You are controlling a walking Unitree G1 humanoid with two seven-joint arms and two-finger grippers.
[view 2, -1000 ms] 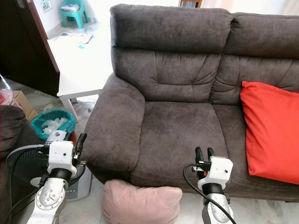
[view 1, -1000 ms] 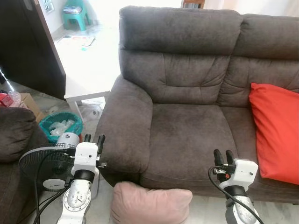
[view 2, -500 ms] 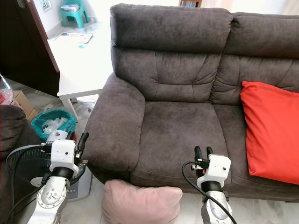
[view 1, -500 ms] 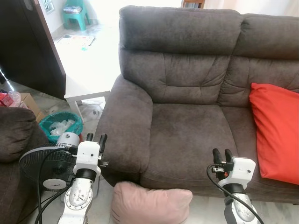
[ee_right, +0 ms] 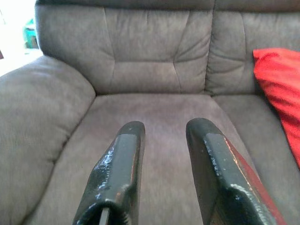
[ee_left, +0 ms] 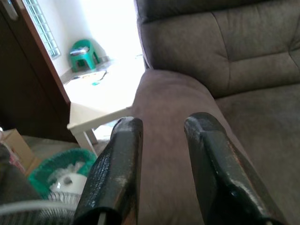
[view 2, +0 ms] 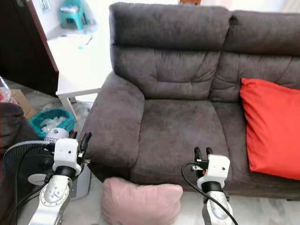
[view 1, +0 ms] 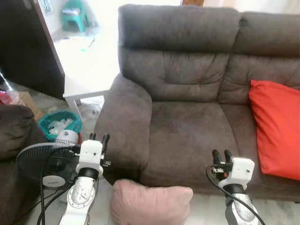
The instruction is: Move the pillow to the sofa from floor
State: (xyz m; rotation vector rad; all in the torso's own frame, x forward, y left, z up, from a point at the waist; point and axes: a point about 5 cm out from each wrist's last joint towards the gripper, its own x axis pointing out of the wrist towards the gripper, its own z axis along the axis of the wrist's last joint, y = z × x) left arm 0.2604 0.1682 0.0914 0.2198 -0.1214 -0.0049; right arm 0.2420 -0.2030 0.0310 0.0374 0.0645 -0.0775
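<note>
Pillow (view 1: 151,204): 1 pink, floor | sofa (view 1: 187,126): 1 red cushion (view 1: 276,126) | hands: 2, seemingly open

Two pillows: one pink (view 1: 151,204) on the floor, one red (view 1: 275,127) on the sofa (view 1: 187,93). One fan (view 1: 40,164). One green bin (view 1: 59,124). One green stool (view 1: 74,8). One white table (view 1: 86,86). Two grippers, left (view 1: 99,137) and right (view 1: 221,154).

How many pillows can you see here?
2: a pink pillow on the floor against the sofa's front, and a red pillow on its right seat.
</note>
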